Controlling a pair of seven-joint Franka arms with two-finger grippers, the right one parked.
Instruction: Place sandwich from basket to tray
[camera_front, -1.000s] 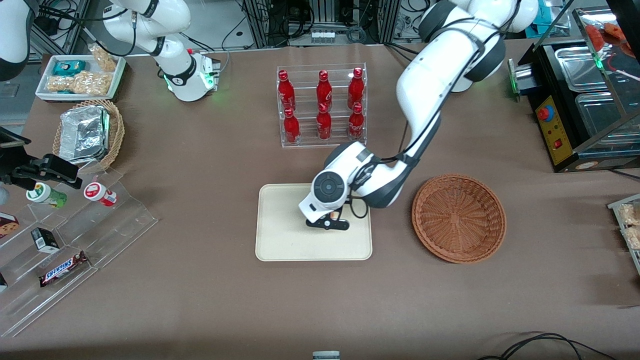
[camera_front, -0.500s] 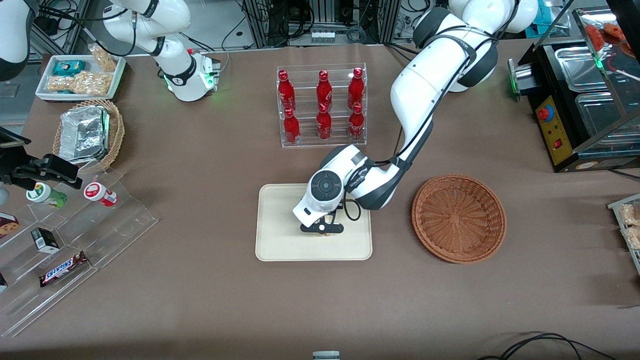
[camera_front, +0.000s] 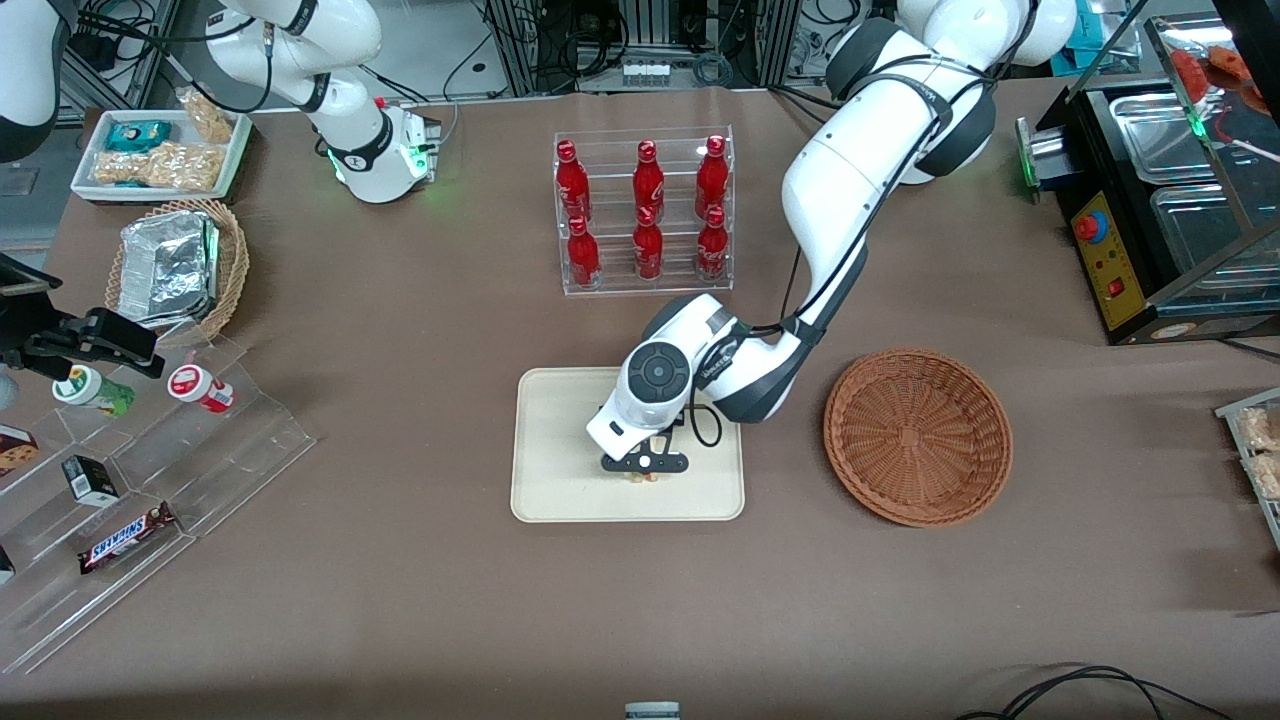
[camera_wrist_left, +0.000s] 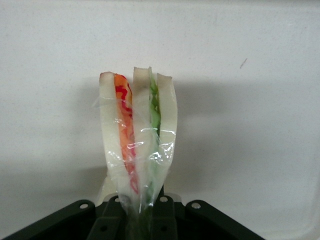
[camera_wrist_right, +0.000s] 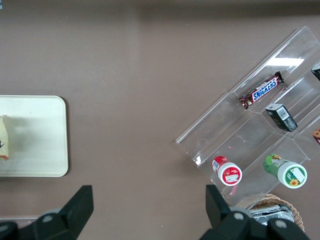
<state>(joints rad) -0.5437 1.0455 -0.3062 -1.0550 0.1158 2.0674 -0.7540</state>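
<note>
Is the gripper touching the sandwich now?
Touching. The left wrist view shows the gripper over the tray, its fingers clamped on the sandwich.

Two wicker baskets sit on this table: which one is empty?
The reddish-brown shallow basket beside the tray; the tan basket holds foil containers. The claw holds the sandwich over the tray.

The table has a bare, smooth brown-grey top. Past its farthest edge from the camera stand metal racks (camera_front: 650, 40) hung with black cables, evenly lit.
</note>
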